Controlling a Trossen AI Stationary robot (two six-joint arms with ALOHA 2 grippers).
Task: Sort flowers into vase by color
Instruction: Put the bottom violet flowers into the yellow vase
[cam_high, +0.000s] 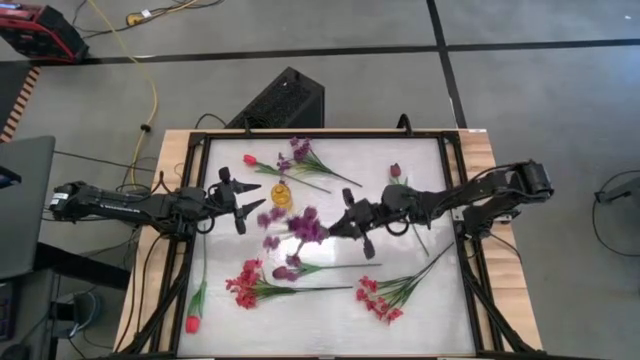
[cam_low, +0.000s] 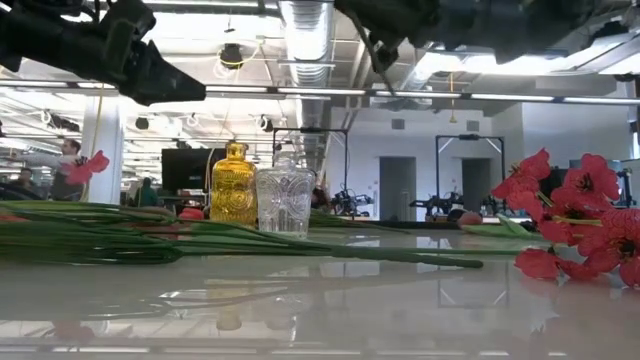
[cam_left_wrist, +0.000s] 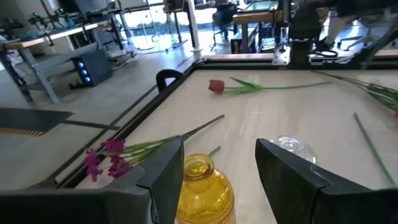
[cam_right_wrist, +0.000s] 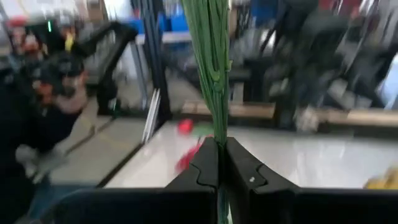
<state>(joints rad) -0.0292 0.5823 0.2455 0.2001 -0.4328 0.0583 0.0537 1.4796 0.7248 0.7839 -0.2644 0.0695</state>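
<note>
High view showed a white, glossy table (cam_high: 330, 310) framed in black rails on a light wooden base, standing on a grey floor with dark seam lines; a yellow cable and a black box lay beyond the far edge. Low view looked into a bright workshop with ceiling ducts and strip lights.

Two vases stood near the table's middle: one amber vase (cam_high: 281, 193) and one clear glass vase (cam_low: 285, 200) just beside it. Flowers lay scattered: two purple sprays, two red-pink sprays and four single tulips could be counted, though the small ones were hard to tell.

Left claw (cam_high: 243, 203) hung with fingers part open, just beside the amber vase. Right claw (cam_right_wrist: 219, 163) was clamped on the green stems of a purple spray (cam_high: 305, 226) near the table's centre.
</note>
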